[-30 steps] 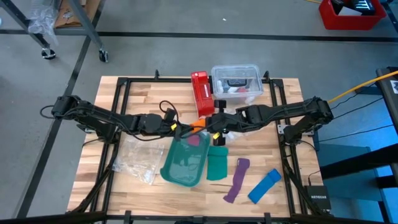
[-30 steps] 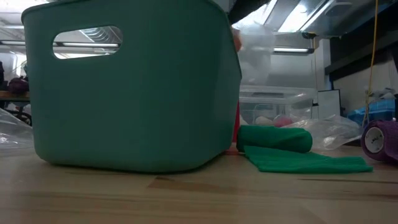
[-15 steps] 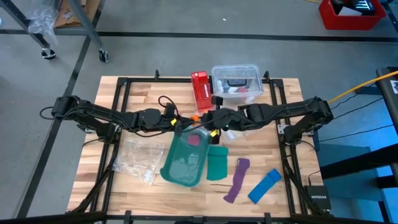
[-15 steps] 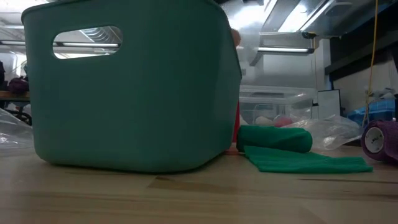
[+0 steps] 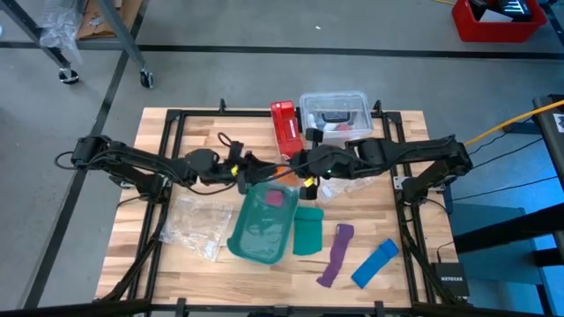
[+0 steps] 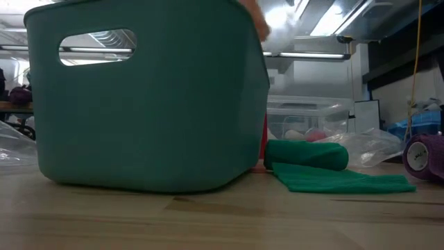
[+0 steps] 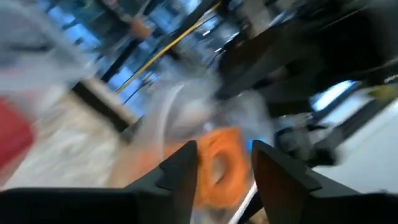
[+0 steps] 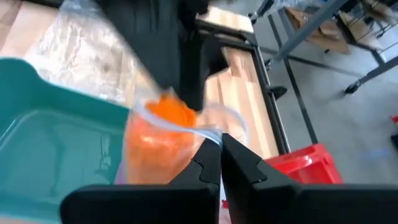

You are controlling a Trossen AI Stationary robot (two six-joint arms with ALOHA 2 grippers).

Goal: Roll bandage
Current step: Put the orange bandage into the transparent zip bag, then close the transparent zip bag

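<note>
left end effector (image 7: 222, 163) spread around the orange bandage (image 7: 219, 167); right end effector (image 8: 221, 149) pinches its clear bag (image 8: 158, 140) (over the teal bin (image 8: 43, 134)).

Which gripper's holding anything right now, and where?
Right gripper pinches the clear plastic bag's edge, orange bandage roll inside. Left gripper is open, holding nothing.

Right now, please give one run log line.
left tool: open at orange bandage | right tool: shut on clear bag
</note>
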